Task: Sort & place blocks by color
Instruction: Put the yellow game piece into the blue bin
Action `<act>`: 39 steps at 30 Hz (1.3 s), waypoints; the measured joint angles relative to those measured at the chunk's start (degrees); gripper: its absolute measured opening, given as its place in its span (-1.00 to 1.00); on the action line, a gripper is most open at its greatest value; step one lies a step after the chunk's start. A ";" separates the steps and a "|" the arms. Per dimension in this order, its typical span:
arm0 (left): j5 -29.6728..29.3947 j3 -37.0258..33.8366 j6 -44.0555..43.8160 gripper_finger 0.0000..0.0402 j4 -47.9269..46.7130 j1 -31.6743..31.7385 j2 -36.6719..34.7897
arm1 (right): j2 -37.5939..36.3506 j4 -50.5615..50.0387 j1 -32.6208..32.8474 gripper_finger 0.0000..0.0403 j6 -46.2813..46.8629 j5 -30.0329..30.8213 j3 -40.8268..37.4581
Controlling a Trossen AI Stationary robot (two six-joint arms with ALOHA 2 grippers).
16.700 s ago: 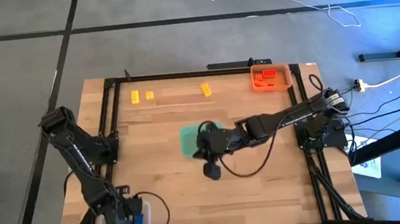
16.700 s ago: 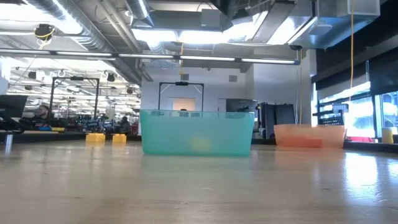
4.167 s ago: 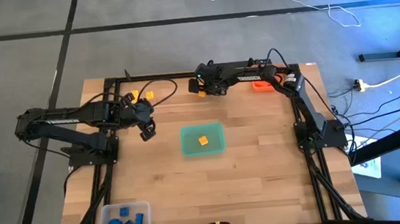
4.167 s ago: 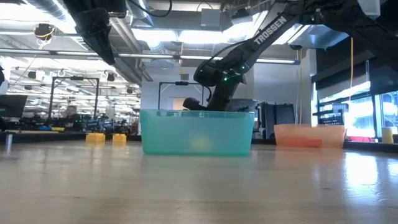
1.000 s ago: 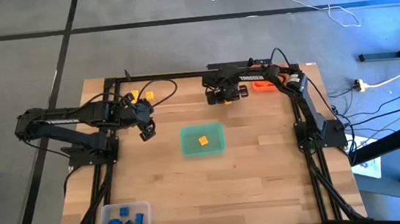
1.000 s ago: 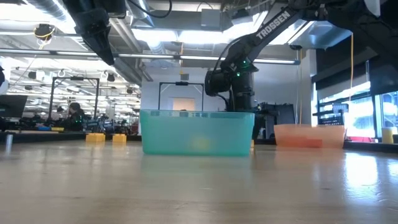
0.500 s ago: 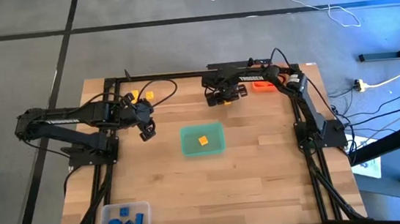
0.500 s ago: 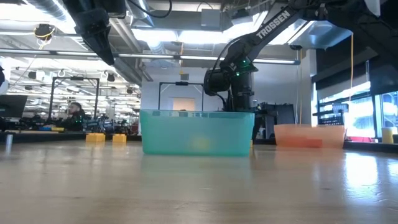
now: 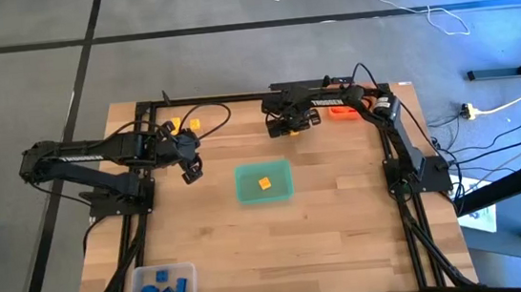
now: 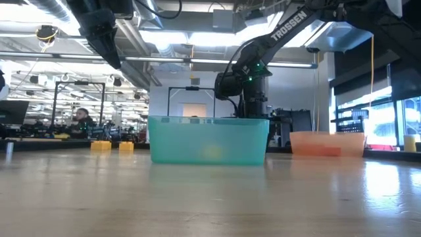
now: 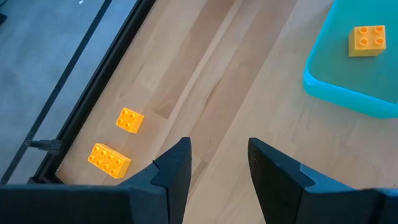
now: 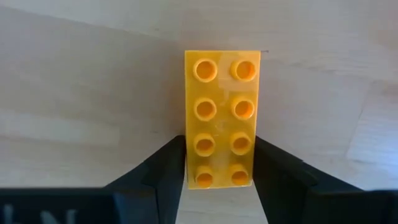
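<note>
A long yellow brick lay between the open fingers of the right gripper near the table's far edge, beyond the green tray, which held one yellow brick. The left gripper hung open and empty left of that tray. Two yellow bricks lay at the far left; blue bricks were kept in the clear tray, red ones in the orange tray.

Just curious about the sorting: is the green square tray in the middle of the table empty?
No, the green square tray holds one small yellow plastic brick.
</note>
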 joint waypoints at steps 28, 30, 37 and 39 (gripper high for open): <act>0.00 0.00 -0.03 -0.26 0.48 0.00 0.01 | 0.17 -4.81 1.07 -0.31 -15.19 -2.67 3.12; 0.00 0.00 -0.03 -0.26 0.46 0.00 0.01 | 0.17 -7.88 1.70 -0.31 -18.50 -2.71 5.85; -0.05 0.00 -0.01 -0.26 0.42 0.01 0.00 | 0.17 -21.81 5.97 -0.31 -27.81 -4.18 19.31; -0.54 0.00 0.01 -0.26 0.41 0.02 0.01 | 0.17 -24.76 7.77 -0.31 -29.21 -6.00 23.59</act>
